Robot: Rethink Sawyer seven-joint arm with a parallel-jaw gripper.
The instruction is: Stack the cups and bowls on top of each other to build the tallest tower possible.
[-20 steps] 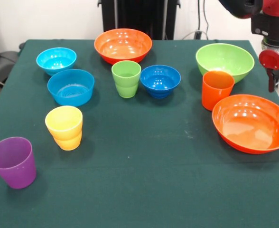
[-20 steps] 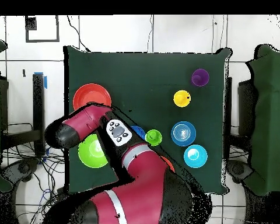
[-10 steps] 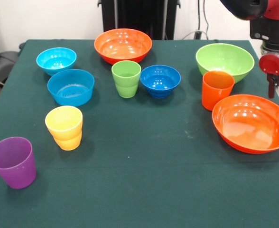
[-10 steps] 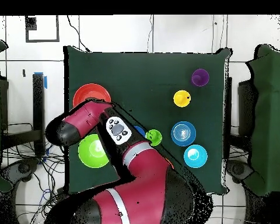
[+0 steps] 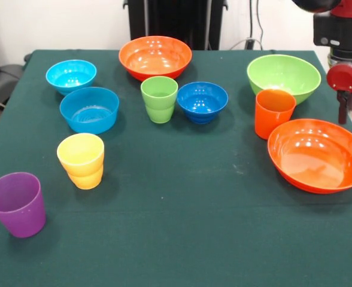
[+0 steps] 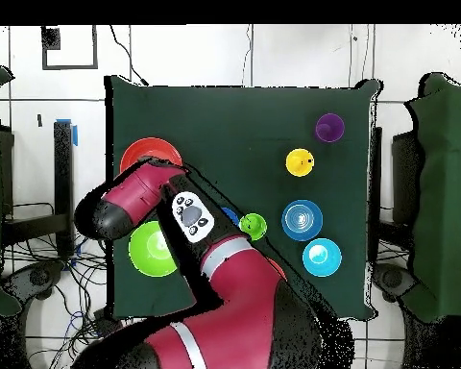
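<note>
The pincer (image 5: 342,101) hung at the far right edge, just beyond the near orange bowl (image 5: 317,154) — whether spread or pressed together could not be told. Nothing was stacked yet: glossy plastic bowls and tumblers all stood apart on the green cloth counter (image 5: 182,227). Judging by that, the opening grasp was pending, probably on the orange bowl (image 5: 273,112) nearby.

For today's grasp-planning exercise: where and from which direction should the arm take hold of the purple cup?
Grip the purple cup by its rim, coming straight down from above. It stands upright, mouth open, and its walls taper downward, so the rim offers the widest hold. Nothing crowds it; the yellow cup stands apart.
</note>
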